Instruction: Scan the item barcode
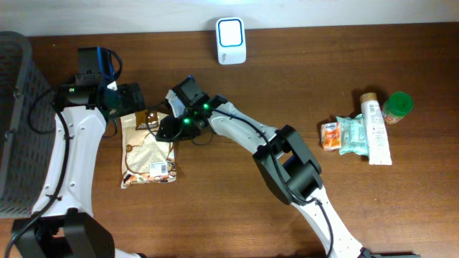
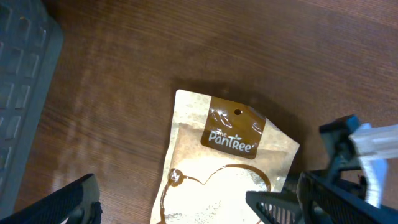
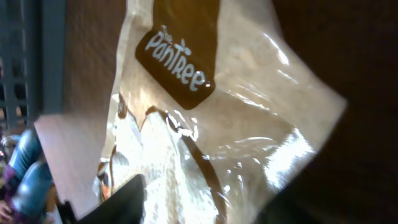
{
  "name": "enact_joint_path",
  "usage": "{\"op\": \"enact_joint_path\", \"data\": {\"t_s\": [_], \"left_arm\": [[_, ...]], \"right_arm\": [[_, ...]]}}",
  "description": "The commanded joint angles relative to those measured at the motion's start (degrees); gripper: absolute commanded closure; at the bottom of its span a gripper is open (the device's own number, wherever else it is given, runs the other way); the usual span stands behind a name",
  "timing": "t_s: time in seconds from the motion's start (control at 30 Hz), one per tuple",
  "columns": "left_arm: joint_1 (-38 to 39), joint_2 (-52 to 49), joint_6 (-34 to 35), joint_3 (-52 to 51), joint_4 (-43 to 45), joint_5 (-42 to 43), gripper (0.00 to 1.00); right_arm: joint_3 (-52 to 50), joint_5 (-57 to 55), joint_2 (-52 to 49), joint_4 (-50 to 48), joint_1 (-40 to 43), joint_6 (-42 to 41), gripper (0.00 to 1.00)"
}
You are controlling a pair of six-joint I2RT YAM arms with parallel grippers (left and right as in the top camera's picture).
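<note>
PanTree pouch (image 1: 148, 149) flat on surface (image 1: 287, 86), left of centre, label up. Left tool (image 1: 133, 106) over pouch top edge, spread wide. Right tool (image 1: 168, 127) at pouch upper right corner; cannot tell if pinching.

Pouch (image 1: 148, 150): lying flat, top edge between left gripper (image 1: 128, 100) and right gripper (image 1: 171, 127). White scanner (image 1: 231, 41): beyond right gripper. Basket (image 1: 18, 86): beside left gripper.

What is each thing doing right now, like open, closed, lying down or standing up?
PanTree bag, lying flat, label up.
Left pincer, open, above the bag.
Right pincer, at the bag's corner, grip unclear.
Scanner, standing alone, untouched.
Green-lidded jar, lid on.
White tube, lying down.
</note>
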State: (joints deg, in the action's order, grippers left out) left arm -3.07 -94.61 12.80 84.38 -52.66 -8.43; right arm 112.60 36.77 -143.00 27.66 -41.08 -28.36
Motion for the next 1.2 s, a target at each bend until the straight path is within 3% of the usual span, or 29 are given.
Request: {"op": "enact_joint_path", "data": {"t_s": [0.0, 0.23, 0.47, 0.63, 0.8, 1.0, 1.17], "left_arm": [[-0.1, 0.2, -1.1, 0.8, 0.1, -0.4, 0.01], [-0.1, 0.2, -1.1, 0.8, 0.1, -0.4, 0.01], [-0.1, 0.2, -1.1, 0.8, 0.1, -0.4, 0.01], [-0.1, 0.2, -1.1, 0.8, 0.1, -0.4, 0.01], [-0.1, 0.2, -1.1, 0.8, 0.1, -0.4, 0.01], [-0.1, 0.2, -1.1, 0.8, 0.1, -0.4, 0.01], [-0.1, 0.2, -1.1, 0.8, 0.1, -0.4, 0.01]], "right_arm": [[-0.2, 0.1, -3.6, -0.1, -0.5, -1.6, 0.62], [-0.2, 0.1, -3.5, 3.4, 1.2, -1.5, 0.96], [-0.1, 0.1, 0.6, 14.6, 7.7, 4.2, 0.96], [-0.1, -0.5, 5.1, 29.3, 12.8, 13.2, 0.96], [-0.1, -13.5, 6.6, 45.2, 16.9, 17.1, 0.95], [-0.1, -24.2, 6.7, 53.7, 22.6, 20.1, 0.95], [0.6, -23.5, 8.3, 57.7, 25.0, 25.4, 0.83]]}}
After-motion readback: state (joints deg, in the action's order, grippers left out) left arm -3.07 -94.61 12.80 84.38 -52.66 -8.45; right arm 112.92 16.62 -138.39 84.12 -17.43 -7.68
